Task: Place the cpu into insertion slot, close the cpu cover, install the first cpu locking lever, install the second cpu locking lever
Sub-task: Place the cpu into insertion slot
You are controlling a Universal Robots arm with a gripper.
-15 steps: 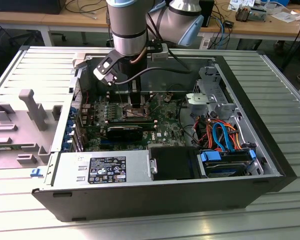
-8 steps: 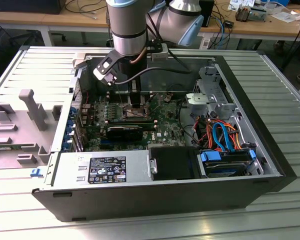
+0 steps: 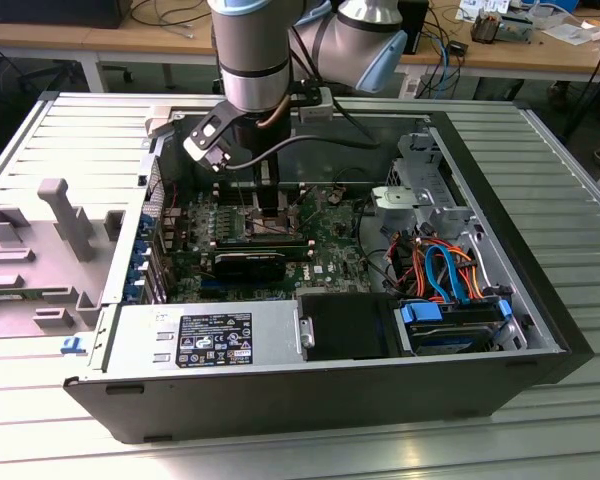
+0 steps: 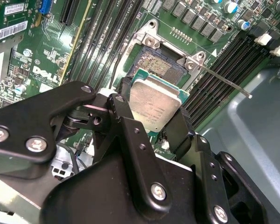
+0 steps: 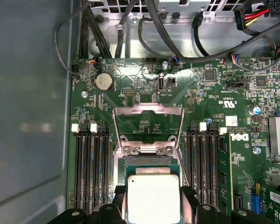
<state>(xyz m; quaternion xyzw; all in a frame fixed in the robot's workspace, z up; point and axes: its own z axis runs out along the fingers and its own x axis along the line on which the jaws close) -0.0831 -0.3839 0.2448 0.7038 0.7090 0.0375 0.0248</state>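
In the exterior view the arm [image 3: 252, 60] points its gripper [image 3: 268, 205] straight down. In the second wrist view its fingers [image 4: 126, 105] clamp the cpu [image 4: 156, 105] just over the insertion slot [image 4: 158, 63]. In the first wrist view the cpu cover [image 5: 147, 108] stands flipped open beyond that slot.

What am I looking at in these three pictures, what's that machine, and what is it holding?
A robot arm reaches down into an open computer case. The exterior view comes from a camera off the arm; both wrist views come from cameras riding on it. Its gripper has black fingers shut on the cpu, a small silver square chip. Beyond it on the green motherboard sits the insertion slot, uncovered, with the cpu cover hinged open.
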